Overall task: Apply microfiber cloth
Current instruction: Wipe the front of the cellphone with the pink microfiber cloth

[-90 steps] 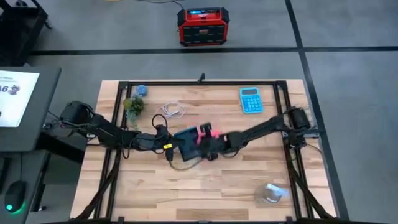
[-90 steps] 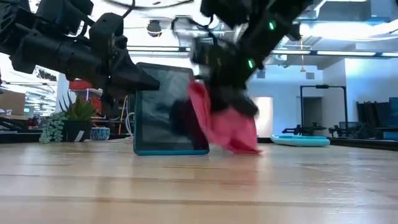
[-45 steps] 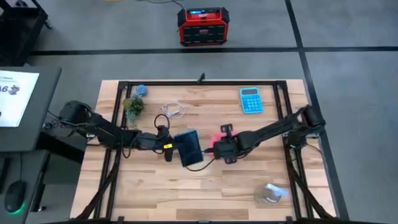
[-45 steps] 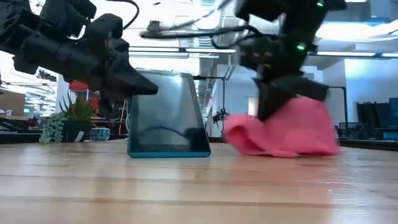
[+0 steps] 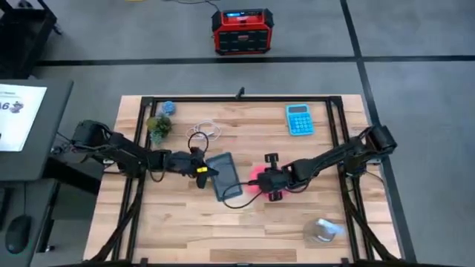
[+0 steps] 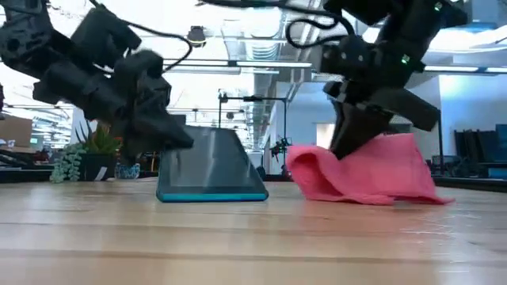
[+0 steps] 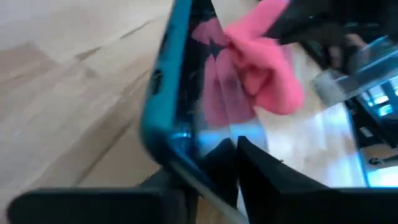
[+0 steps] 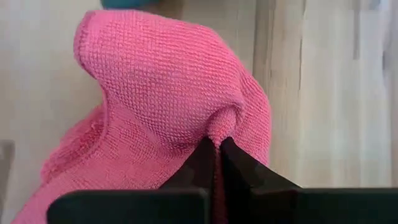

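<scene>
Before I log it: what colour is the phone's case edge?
Teal-blue, rimming the dark phone; the low view shows it best.

Cluttered wooden table (image 5: 185, 222)

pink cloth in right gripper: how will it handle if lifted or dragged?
Likely floppy: the microfiber cloth bunches into folds where the right gripper pinches it, the rest slumped on the table. Probably light, given the thin knit. Dragged, it would likely crumple and trail, not slide flat.
</scene>
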Robot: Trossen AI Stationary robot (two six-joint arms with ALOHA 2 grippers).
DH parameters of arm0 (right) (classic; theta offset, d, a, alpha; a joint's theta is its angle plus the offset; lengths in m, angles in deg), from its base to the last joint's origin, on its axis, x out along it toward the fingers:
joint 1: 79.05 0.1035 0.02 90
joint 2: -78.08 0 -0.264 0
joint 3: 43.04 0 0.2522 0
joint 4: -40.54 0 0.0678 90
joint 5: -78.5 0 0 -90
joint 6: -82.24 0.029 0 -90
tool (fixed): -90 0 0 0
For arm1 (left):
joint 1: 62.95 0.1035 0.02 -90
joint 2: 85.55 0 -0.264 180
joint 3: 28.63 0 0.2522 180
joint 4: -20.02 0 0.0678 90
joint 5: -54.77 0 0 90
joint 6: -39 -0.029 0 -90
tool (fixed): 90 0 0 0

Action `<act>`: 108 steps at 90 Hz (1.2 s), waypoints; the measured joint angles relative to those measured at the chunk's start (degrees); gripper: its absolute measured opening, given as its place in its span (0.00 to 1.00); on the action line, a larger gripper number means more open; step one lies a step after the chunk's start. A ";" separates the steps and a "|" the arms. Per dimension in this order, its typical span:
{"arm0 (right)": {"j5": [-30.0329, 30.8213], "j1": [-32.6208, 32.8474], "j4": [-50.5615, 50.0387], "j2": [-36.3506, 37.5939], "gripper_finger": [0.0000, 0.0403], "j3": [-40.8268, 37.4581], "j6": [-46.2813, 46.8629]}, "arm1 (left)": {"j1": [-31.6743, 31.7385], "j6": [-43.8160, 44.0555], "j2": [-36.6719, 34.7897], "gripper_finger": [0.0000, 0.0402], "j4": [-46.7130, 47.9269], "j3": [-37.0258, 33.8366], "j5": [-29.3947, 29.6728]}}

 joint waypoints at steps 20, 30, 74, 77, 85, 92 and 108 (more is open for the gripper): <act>-0.23 0.00 3.31 0.00 0.00 0.02 -1.07 | 2.91 -1.22 0.09 0.34 2.14 -0.11 0.30; -0.23 0.00 3.01 0.00 0.00 0.02 -1.04 | 4.04 -1.32 0.05 0.36 3.39 -0.11 0.30; -0.27 0.53 0.93 2.13 0.00 0.02 2.67 | 5.82 -4.53 -0.04 0.37 -0.53 -0.09 -1.00; -0.28 0.58 0.79 2.61 0.00 0.02 2.90 | 5.86 -4.53 -0.04 0.37 -1.12 -0.01 -2.70; -0.27 0.93 0.81 3.83 0.00 0.02 3.47 | 5.83 -4.88 -0.04 0.39 -2.25 0.63 -7.04; -0.29 0.92 0.90 4.76 0.00 0.02 3.50 | 5.87 -6.14 -0.04 0.41 -4.99 1.03 -11.93; -0.27 1.23 0.89 5.31 0.00 0.04 3.65 | 7.11 -6.27 -0.09 0.42 -6.25 1.25 -12.31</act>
